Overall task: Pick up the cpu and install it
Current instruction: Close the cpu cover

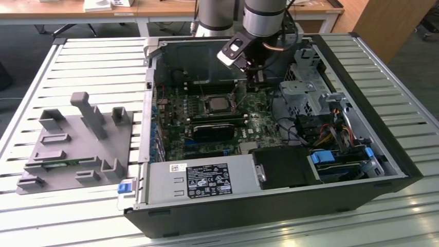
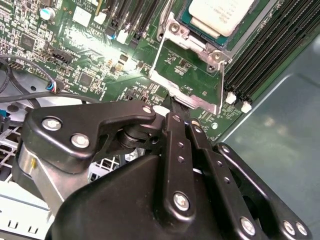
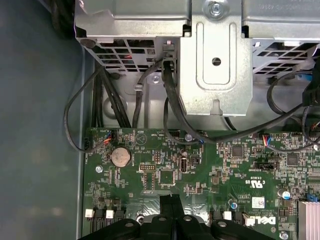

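Note:
The cpu point(image 1: 219, 104), a small square chip with a silvery top, lies flat in its socket on the green motherboard point(image 1: 199, 123) inside the open computer case. In the second wrist view the cpu point(image 2: 220, 15) sits in the socket, and the metal load plate point(image 2: 186, 97) is swung open beside it. My gripper point(image 1: 255, 81) hangs over the board just off the socket, on the exterior view's right of it. Its black fingers point(image 2: 172, 131) are pressed together, with the tips point(image 2: 176, 106) at the edge of the load plate. The gripper point(image 3: 170, 199) is shut, with nothing visible between the fingers.
A grey power supply point(image 1: 199, 180) and a black block point(image 1: 285, 167) fill the case's near side. Drive cages and cables point(image 1: 309, 98) crowd the exterior view's right. Memory slots point(image 2: 270, 55) flank the socket. A grey fixture point(image 1: 75, 144) stands on the slatted table point(image 1: 398, 82) outside the case.

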`<act>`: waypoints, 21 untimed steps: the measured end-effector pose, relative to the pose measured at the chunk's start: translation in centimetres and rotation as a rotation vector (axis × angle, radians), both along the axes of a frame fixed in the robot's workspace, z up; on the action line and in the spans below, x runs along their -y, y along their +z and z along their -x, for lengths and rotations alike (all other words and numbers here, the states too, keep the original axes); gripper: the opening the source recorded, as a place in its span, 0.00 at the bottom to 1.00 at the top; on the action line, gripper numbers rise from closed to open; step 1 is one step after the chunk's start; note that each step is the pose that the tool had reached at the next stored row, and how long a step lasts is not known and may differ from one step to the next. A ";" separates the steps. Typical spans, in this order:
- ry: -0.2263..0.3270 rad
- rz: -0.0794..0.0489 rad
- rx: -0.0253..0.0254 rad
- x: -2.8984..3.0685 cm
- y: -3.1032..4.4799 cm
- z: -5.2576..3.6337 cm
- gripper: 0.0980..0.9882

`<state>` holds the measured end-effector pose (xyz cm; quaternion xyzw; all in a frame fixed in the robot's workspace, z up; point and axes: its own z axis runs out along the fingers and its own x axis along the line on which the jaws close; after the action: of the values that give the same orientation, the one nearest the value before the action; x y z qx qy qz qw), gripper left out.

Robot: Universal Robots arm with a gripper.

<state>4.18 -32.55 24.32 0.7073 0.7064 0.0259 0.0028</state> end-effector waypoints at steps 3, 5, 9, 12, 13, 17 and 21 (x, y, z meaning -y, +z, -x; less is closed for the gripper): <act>0.000 0.000 0.0000 0.00 0.00 0.17 0.01; 0.000 0.000 0.0000 0.00 -0.01 0.28 0.01; 0.000 0.000 0.0000 0.00 -0.01 0.47 0.01; 0.000 0.000 0.0000 0.00 -0.02 0.61 0.01; 0.000 0.000 0.0000 0.00 -0.02 0.65 0.01; 0.000 0.000 0.0000 0.00 -0.02 0.78 0.01; 0.000 0.000 0.0000 0.00 -0.02 0.92 0.01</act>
<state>3.27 -32.55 24.29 0.7073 0.7065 0.0259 0.0028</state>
